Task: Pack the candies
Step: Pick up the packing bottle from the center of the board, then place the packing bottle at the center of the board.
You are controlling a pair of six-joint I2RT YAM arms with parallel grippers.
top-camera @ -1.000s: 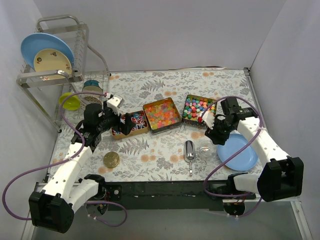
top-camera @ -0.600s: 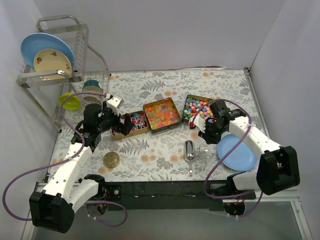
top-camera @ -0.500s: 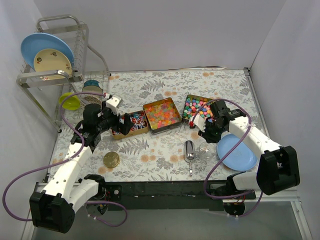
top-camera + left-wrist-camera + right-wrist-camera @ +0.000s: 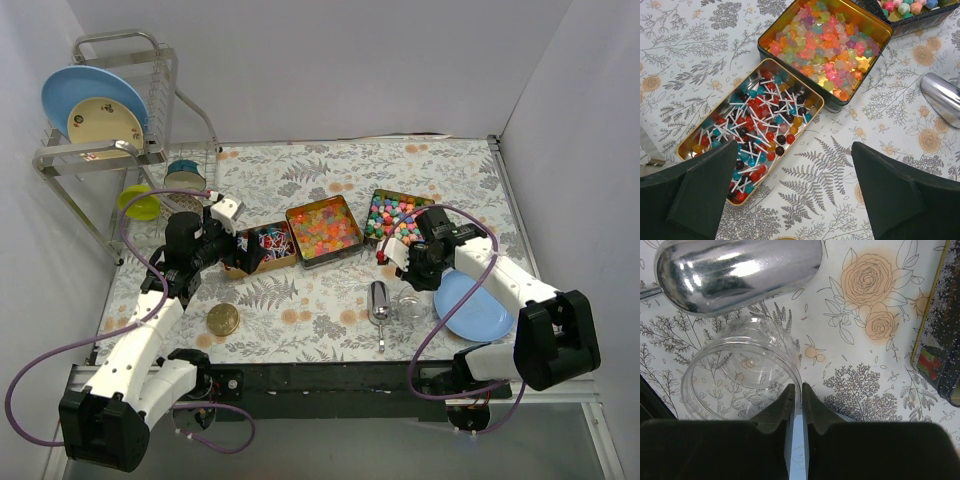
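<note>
The candies [image 4: 760,120] lie unpacked in three open tins [image 4: 816,100] ranged across the middle of the bench [image 4: 300,295]. The lollipops fill the left tin, the gummies [image 4: 827,52] the middle one and the cubes [image 4: 397,216] the right one. The left gripper [image 4: 794,165] hangs just over the near end of the left tin, jaws spread wide and holding nothing, with the lollipops directly below and ahead of it. The right gripper [image 4: 796,390] is down at the clear jar [image 4: 740,375], which stands empty on the near side of the cube tin. Its jaws are drawn almost together, and the jar's rim runs straight into the thin slit between them, so they seem to be pinching the jar wall, though the glass makes that hard to confirm. The metal scoop [image 4: 740,270] lies just beside the jar on its left, its long axis running near to far with the handle toward the arm bases. The right arm is clearly nearer to it, while the left arm is nearer the sweets. Any filling turns on getting the jar or scoop across to the tins beyond.
</note>
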